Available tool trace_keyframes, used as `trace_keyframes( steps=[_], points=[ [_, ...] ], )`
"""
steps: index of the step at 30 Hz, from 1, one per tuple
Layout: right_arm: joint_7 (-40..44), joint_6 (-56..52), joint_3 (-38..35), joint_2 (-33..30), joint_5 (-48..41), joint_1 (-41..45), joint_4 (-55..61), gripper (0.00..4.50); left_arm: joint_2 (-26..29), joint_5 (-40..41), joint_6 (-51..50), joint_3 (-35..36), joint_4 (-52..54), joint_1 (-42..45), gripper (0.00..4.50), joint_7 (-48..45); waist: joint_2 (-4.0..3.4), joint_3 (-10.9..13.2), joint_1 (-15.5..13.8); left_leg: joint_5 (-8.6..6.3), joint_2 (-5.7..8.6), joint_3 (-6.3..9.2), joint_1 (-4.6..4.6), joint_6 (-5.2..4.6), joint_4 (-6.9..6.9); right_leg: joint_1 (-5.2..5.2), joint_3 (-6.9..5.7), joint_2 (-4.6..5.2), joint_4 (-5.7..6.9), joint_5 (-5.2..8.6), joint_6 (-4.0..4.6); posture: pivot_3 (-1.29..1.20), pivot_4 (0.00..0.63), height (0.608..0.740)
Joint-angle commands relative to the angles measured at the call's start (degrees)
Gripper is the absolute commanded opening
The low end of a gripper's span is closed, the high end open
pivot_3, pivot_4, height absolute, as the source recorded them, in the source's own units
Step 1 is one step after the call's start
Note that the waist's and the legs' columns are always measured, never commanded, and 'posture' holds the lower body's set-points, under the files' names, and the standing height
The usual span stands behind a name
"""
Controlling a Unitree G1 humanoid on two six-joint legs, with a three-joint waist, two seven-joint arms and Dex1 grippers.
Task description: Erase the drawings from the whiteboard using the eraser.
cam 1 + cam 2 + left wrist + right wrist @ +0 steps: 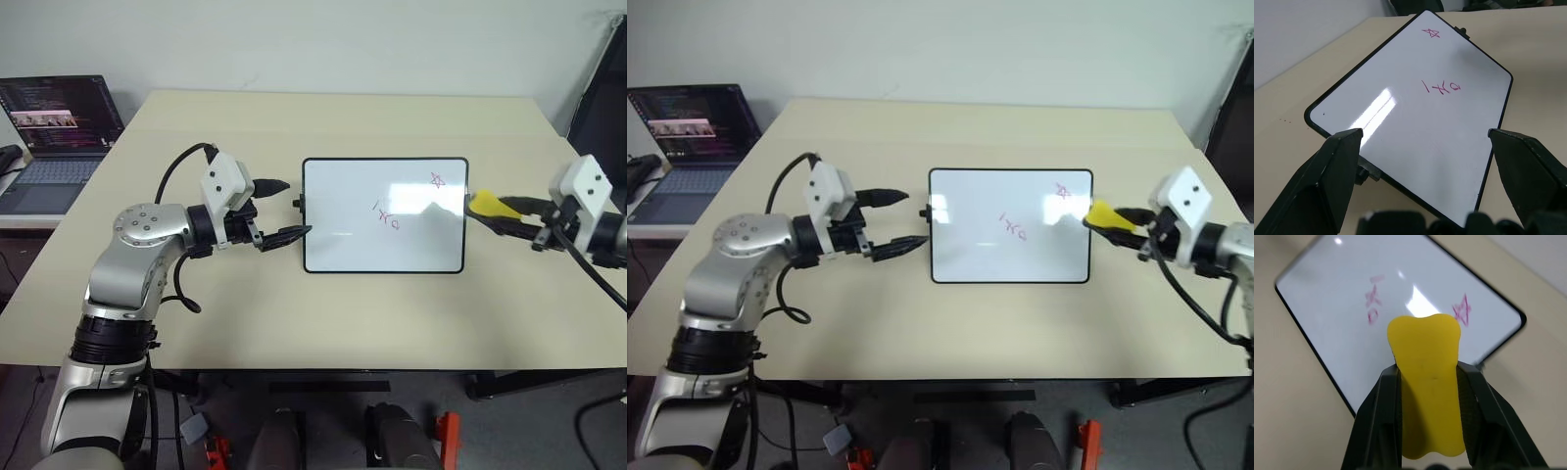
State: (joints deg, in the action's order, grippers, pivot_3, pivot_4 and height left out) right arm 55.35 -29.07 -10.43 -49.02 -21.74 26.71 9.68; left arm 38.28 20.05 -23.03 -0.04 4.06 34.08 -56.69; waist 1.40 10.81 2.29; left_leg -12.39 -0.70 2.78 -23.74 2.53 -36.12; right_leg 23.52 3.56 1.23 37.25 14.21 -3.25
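Note:
The whiteboard (384, 240) lies flat in the middle of the table. On it are the drawings: a pink star outline (437, 180) near its far right corner and a few small pink scribbles (386, 213) near the middle. My right gripper (502, 217) is shut on the yellow eraser (487, 205), just off the board's right edge and above the table, the eraser's tip pointing at the board. My left gripper (282, 211) stands open just off the board's left edge, one finger either side of the small black knob (298, 204).
An open laptop (54, 137) sits on a separate surface at the far left. A dark object (600, 98) stands at the far right edge. Bare table lies in front of and behind the board.

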Motion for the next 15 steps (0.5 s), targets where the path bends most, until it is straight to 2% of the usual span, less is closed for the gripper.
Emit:
trace_keyframes(
  steps=[1, 5, 8, 15],
  points=[
    [-5.9, 0.7, 4.9, 6.3, 1.2, 4.2, 3.7, 1.15, -0.2, 0.1, 1.1, 0.2, 0.9, 0.9, 4.50, 0.1, 0.00, 0.0, 0.2, 0.00, -0.03, 0.01, 0.03, 0.00, -0.01, -0.01, 0.00, -0.03, 0.02, 0.00, 0.00, 0.00, 0.150, 0.740],
    [-11.8, 2.4, 9.8, 13.8, 5.1, 6.9, 2.0, 1.14, -0.4, 0.6, 0.4, -0.5, 1.9, 0.2, 4.50, -0.6, 0.00, 0.0, 0.0, 0.01, -0.01, 0.03, 0.00, 0.01, -0.04, 0.00, -0.01, -0.03, 0.05, -0.02, 0.03, 0.00, 0.150, 0.740],
    [-15.8, 6.6, 13.2, 16.5, 10.9, 8.1, -2.7, 1.14, -0.4, 0.6, 0.3, -0.5, 2.1, 0.0, 4.50, -0.4, 0.00, 0.0, -0.5, 0.01, 0.00, 0.03, -0.03, 0.01, -0.04, 0.01, -0.02, -0.01, 0.03, -0.03, 0.05, 0.00, 0.150, 0.740],
    [-24.4, 13.3, 15.3, 23.1, 18.3, 13.5, -16.2, 1.14, -0.2, 0.6, 0.3, -0.4, 2.0, -0.4, 4.50, -0.6, 0.00, 0.0, -0.4, 0.01, 0.00, 0.03, 0.00, 0.02, -0.05, 0.02, -0.03, 0.00, 0.09, -0.04, 0.07, 0.00, 0.150, 0.740]
  ],
)
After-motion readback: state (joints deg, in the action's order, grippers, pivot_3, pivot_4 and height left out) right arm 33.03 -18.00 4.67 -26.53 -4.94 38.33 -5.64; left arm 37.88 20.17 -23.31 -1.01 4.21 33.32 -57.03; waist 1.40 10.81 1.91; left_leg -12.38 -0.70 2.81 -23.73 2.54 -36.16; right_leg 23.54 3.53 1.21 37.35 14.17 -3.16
